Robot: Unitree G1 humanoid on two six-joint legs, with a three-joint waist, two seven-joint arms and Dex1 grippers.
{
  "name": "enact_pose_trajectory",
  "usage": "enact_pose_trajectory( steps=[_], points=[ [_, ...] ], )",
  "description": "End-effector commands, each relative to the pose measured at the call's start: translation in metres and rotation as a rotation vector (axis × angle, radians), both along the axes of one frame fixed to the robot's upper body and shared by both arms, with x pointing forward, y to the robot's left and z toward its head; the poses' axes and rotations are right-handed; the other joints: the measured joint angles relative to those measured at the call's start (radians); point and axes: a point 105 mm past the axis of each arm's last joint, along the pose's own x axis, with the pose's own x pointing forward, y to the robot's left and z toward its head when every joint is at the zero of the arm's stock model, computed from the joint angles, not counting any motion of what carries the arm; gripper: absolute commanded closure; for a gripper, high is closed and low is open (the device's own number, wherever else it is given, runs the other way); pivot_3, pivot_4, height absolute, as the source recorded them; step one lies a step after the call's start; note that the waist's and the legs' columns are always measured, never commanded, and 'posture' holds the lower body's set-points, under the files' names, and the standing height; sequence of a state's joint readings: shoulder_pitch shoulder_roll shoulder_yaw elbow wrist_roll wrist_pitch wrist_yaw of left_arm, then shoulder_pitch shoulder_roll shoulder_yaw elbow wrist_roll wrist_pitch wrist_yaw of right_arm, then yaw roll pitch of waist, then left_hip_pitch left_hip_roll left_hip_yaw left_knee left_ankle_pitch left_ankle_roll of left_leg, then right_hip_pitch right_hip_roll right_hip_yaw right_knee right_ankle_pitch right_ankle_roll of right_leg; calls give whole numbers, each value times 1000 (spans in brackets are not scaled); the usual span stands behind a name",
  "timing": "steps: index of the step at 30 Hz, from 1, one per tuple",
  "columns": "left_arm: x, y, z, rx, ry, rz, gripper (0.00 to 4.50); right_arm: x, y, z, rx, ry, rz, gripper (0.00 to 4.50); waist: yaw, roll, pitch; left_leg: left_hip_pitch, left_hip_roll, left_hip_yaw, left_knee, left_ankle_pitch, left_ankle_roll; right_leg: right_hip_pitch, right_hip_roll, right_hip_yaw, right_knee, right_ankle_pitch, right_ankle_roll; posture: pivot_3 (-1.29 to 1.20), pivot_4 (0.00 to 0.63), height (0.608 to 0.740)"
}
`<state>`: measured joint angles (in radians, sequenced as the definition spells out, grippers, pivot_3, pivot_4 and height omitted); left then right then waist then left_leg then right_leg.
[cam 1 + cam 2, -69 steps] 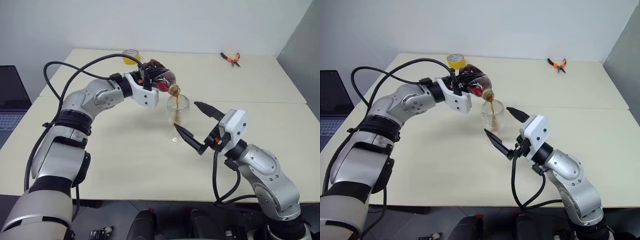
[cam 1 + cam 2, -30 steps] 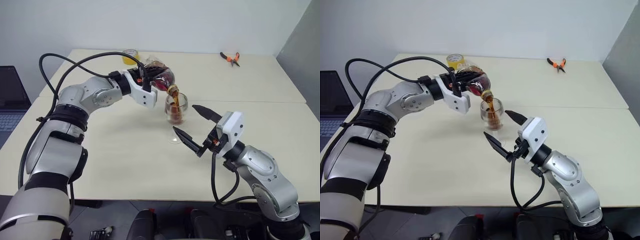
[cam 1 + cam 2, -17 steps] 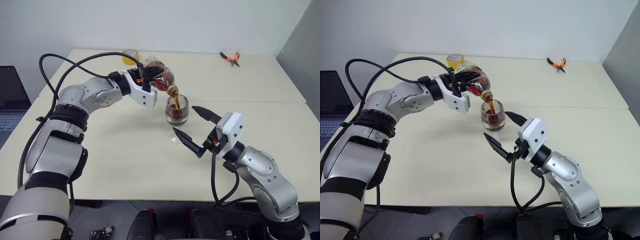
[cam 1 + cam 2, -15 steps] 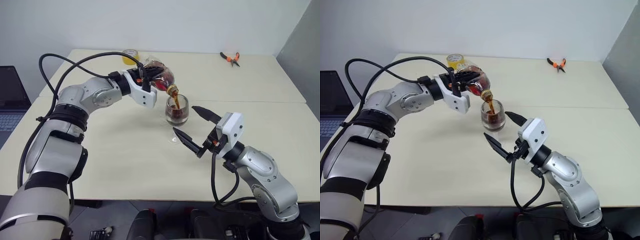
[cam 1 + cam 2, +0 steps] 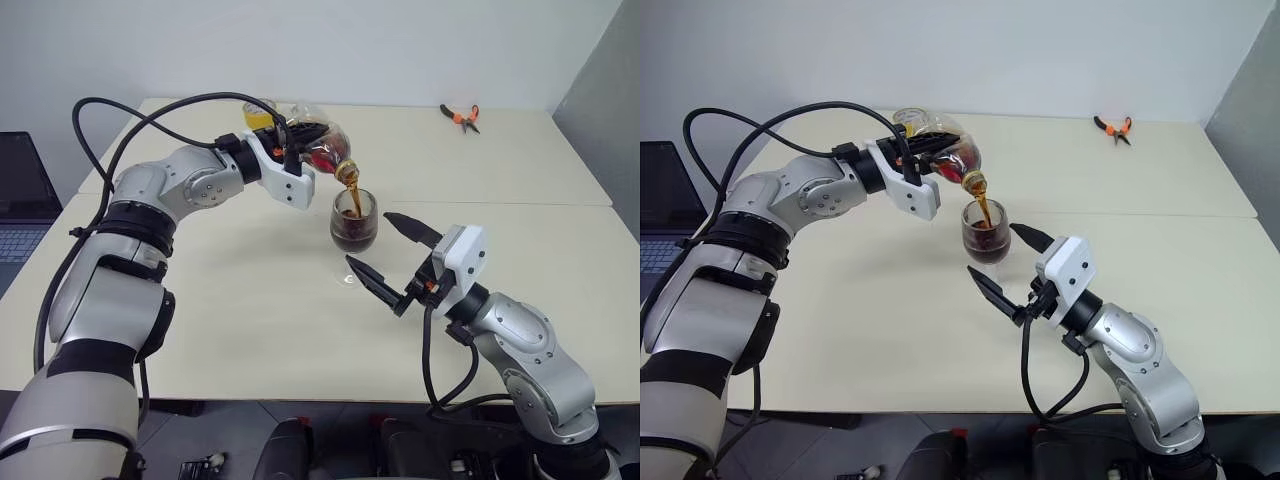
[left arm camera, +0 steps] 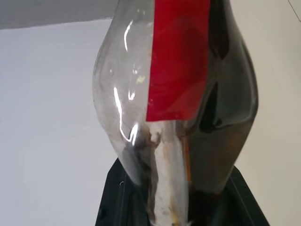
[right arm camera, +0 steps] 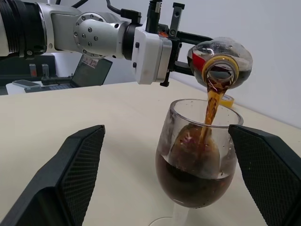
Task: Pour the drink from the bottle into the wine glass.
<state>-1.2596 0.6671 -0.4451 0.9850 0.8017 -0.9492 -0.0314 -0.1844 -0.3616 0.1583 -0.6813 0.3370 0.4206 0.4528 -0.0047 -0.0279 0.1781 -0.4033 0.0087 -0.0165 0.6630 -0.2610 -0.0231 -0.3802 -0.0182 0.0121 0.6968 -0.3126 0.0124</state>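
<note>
Fuller wine glass (image 5: 354, 220), left claw (image 5: 296, 152) clenched on tilted bottle (image 5: 322, 150), right claw (image 5: 391, 255) spread wide, empty.

The cream table (image 5: 250, 310) fills the middle of the frame. The wine glass (image 5: 354, 222) stands on it near the centre. Orange pliers (image 5: 461, 117) lie at the upper right, and a yellow tape roll (image 5: 908, 119) lies at the far edge, upper left.

One bottle (image 5: 318, 150), one wine glass (image 5: 354, 225), one pliers (image 5: 461, 117), one tape roll (image 5: 908, 120).
</note>
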Motion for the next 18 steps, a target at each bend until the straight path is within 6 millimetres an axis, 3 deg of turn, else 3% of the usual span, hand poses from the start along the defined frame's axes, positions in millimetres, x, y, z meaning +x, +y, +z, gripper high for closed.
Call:
enact_pose_trajectory(
  steps=[1,18],
  points=[
    [-5,-1,26,-63,-56,-21,3835,-6,2,9,21,-35,21,0,0,0,0,0,0,0,0,0,0,0,0,0,0,0,0,0,150,740],
    [-13,-4,13,-246,155,-73,3835,-8,4,9,31,-37,42,0,-1,0,0,0,0,0,1,1,-1,0,0,1,1,0,0,0,150,740]
  ],
)
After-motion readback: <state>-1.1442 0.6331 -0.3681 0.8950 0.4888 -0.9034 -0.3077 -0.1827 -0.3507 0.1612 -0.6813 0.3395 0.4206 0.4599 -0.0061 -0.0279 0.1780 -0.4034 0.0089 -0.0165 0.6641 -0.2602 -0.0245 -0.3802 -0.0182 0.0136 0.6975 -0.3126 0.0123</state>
